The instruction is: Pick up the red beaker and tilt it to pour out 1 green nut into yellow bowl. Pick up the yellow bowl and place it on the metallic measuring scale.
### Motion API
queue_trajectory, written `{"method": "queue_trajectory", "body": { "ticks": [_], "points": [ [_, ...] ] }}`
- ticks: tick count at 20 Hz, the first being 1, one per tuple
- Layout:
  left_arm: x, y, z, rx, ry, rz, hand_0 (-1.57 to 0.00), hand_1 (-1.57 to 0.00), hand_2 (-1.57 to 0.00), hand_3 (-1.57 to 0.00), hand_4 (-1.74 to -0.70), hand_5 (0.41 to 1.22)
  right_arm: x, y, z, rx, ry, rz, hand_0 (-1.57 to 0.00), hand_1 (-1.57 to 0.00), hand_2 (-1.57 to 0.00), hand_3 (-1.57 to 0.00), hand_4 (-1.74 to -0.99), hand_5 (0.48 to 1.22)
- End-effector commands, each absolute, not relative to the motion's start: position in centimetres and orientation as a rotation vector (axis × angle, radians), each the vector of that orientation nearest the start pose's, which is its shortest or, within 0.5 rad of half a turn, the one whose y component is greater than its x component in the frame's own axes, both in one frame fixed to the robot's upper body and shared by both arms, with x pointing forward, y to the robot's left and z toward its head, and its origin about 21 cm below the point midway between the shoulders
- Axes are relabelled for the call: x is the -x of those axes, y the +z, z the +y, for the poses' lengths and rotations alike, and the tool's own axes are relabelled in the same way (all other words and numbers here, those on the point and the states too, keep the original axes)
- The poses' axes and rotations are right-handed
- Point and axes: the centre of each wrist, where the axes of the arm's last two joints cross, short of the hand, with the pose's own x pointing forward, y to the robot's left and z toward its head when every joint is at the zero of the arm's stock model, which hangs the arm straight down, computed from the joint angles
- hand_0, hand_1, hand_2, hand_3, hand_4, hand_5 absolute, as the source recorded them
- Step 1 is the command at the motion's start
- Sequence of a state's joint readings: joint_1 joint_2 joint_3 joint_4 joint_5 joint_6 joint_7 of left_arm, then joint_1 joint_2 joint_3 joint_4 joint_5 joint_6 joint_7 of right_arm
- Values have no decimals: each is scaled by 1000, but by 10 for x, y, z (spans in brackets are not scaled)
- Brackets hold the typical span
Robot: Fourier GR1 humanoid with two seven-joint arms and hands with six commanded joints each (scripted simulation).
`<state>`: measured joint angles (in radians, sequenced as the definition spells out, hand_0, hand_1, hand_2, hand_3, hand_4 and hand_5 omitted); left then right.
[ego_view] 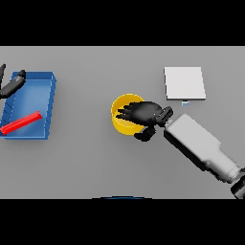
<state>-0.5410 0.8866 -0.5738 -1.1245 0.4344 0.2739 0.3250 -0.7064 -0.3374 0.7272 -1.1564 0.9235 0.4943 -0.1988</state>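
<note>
since the yellow bowl (123,125) is to be carried to the metallic measuring scale (184,83), up and to the right of the bowl, a firm hold on the near-right rim is called for. the right hand (143,114) is spread above the bowl's opening, fingers only loosely bent, thumb outside the rim; nothing seems gripped yet.

A: Item, yellow bowl (120,123): interior largely hidden by the right hand (143,114); contents cannot be told.
B: Item, left hand (11,83): cut off at the picture's left edge (only dark fingers show).
A: Right arm: runs off lower right.
</note>
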Motion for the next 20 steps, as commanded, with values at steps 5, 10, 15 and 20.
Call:
{"method": "queue_trajectory", "body": {
  "ticks": [5, 10, 15, 20],
  "points": [
    [-345, 95, 351, -591, -393, -1132, 1, 1, 1, 1, -714, 691, -348, 51, -116, 362, 2172, -1140, -287, -236, -176, -173, -1387, 873],
    [-346, 100, 352, -588, -394, -1143, 1, 1, 1, 1, -722, 696, -348, 49, -115, 334, 2202, -1161, -1150, -1121, -1010, -716, -1586, 1107],
    [-346, 103, 351, -588, -403, -1139, 1, 1, 1, 1, -722, 695, -348, 51, -118, 343, 2206, -1201, -1433, -1424, -1240, -1183, -1689, 1184],
    [-345, 103, 352, -580, -400, -1138, 1, 1, 1, 1, -716, 694, -348, 56, -121, 337, 2171, -1224, -1526, -1523, -1319, -1311, -1724, 1209]
  ]
}}
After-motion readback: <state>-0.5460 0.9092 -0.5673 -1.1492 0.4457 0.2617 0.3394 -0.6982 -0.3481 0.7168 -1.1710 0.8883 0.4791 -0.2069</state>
